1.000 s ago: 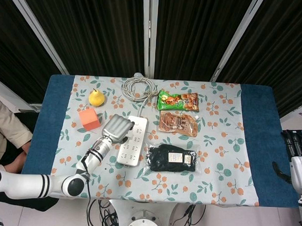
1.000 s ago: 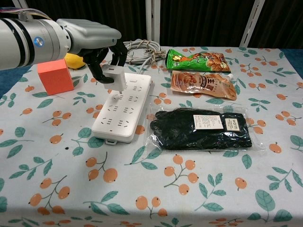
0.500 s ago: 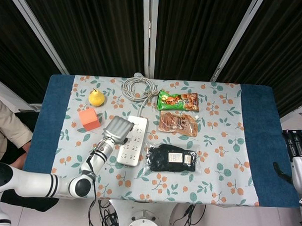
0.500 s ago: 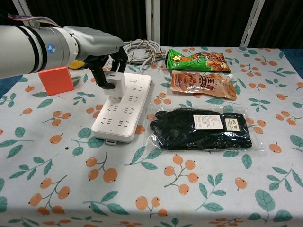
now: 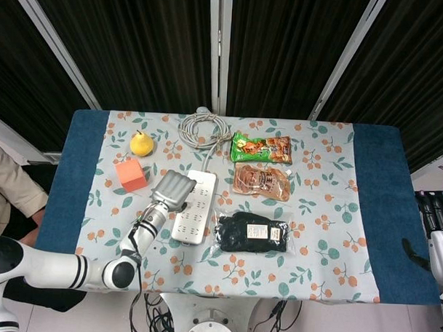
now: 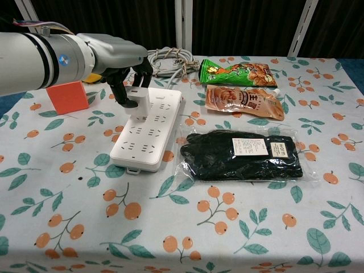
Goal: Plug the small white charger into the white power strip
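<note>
On the counter (image 6: 51, 187), the small white charger (image 6: 140, 98) is gripped by the left robot hand (image 6: 122, 62) against the white power strip (image 6: 149, 129); black gloves (image 6: 239, 153) are sealed inside a clear bag. The right robot hand (image 5: 436, 221) is barely seen, state unclear.

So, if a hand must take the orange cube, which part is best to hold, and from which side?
Probably from above, pinching two opposite vertical faces of the orange cube. It sits flat on the table, faces flat and parallel. The pear lies behind it and the left hand beside it, so sideways approaches look more crowded.
</note>
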{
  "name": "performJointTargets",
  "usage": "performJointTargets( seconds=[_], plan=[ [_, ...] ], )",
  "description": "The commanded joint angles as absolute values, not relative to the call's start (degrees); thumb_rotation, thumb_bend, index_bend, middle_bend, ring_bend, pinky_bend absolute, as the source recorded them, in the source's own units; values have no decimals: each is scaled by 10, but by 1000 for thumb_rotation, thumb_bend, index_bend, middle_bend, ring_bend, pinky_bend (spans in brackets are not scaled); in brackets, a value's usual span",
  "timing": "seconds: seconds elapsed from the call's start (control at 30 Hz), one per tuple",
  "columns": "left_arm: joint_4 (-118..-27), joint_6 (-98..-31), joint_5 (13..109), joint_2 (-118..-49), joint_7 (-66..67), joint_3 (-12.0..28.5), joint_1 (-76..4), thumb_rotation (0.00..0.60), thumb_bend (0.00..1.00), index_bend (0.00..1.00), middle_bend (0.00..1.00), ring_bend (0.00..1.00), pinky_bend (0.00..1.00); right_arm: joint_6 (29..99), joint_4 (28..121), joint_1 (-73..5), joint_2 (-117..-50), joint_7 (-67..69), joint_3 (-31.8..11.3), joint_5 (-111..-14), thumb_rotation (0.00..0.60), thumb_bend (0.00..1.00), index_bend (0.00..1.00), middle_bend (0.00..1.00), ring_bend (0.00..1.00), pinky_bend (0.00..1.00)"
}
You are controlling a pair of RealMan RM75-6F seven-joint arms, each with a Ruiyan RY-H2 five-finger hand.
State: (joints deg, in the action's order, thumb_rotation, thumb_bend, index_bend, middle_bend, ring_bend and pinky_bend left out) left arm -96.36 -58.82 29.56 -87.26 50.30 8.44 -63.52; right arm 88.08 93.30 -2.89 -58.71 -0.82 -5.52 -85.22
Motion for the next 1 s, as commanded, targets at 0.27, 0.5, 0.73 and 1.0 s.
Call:
performJointTargets(
  seconds=[0.27, 0.5, 0.73, 1.0],
  plan=[
    [-946, -580, 285, -884, 504, 75, -645, 600, 489, 718, 785, 664, 697, 879, 929, -29, -589, -5, -56, -851, 600, 232, 0, 56, 0, 0],
    [-930, -573, 273, -892, 504, 74, -653, 600, 493, 721, 791, 672, 700, 880, 926, -28, -589, -2, -56, -849, 600, 232, 0, 56, 0, 0],
    [-923, -567, 268, -896, 501, 69, -657, 600, 505, 745, 818, 695, 703, 882, 924, -26, -590, -1, -56, -849, 600, 231, 0, 57, 0, 0],
    [-917, -565, 270, -904, 497, 63, -659, 600, 512, 769, 843, 715, 706, 885, 921, -24, -591, 2, -56, -849, 600, 231, 0, 60, 0, 0]
  ],
)
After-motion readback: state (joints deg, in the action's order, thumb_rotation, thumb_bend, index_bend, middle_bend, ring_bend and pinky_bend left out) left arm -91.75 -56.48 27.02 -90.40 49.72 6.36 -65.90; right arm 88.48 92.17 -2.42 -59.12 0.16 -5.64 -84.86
